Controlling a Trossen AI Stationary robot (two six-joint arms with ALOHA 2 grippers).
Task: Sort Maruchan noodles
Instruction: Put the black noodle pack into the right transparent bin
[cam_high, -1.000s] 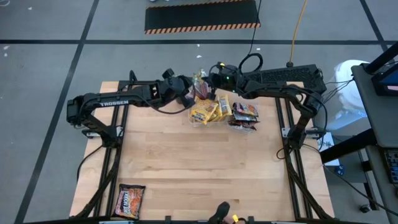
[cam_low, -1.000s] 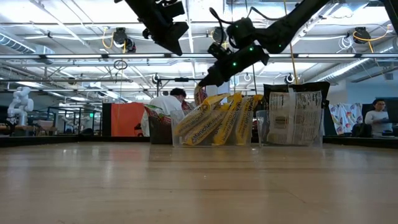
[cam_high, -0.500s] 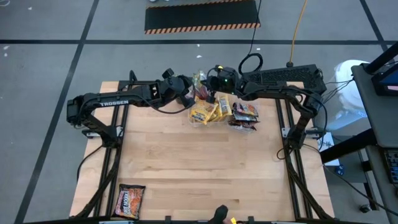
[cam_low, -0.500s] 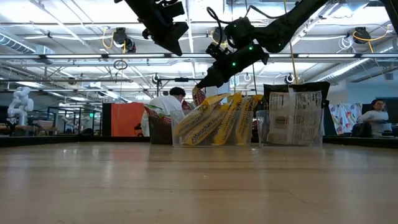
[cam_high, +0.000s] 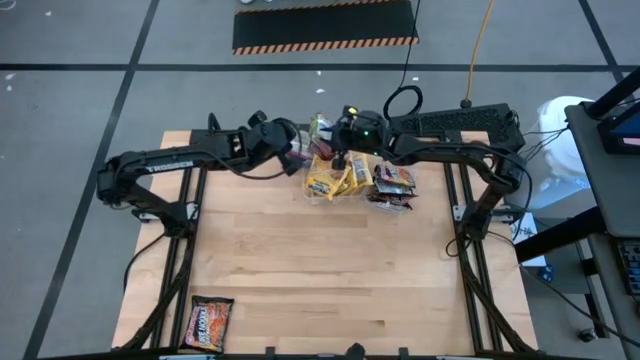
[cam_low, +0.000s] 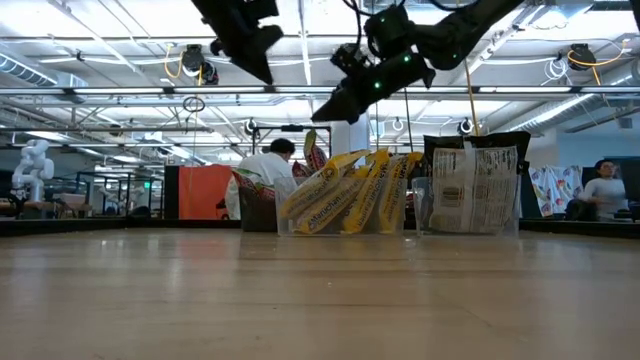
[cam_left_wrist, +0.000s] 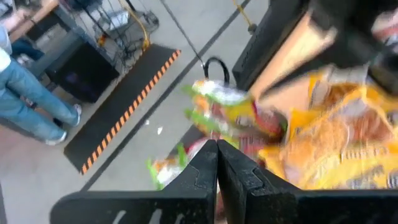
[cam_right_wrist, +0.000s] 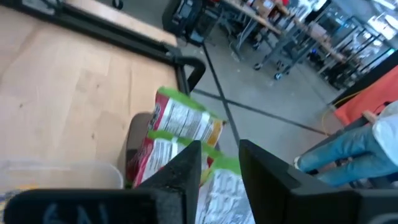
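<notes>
The right gripper (cam_right_wrist: 219, 163) hangs with fingers parted, empty, above the green-edged packets (cam_right_wrist: 180, 134) at the far edge. The left gripper (cam_left_wrist: 217, 167), fingers pressed together, hovers just left. Yellow packets (cam_high: 330, 180) stand alongside; one dark packet (cam_high: 207, 322) lies near-left.

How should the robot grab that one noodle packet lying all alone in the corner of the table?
Probably by one of its crinkly edges, coming straight down from above. The lone dark packet lies flat on the wooden table, so there is no side gap to slide fingers under. Its edge facing the table's middle looks best, with open wood beside it and nothing else close by.
</notes>
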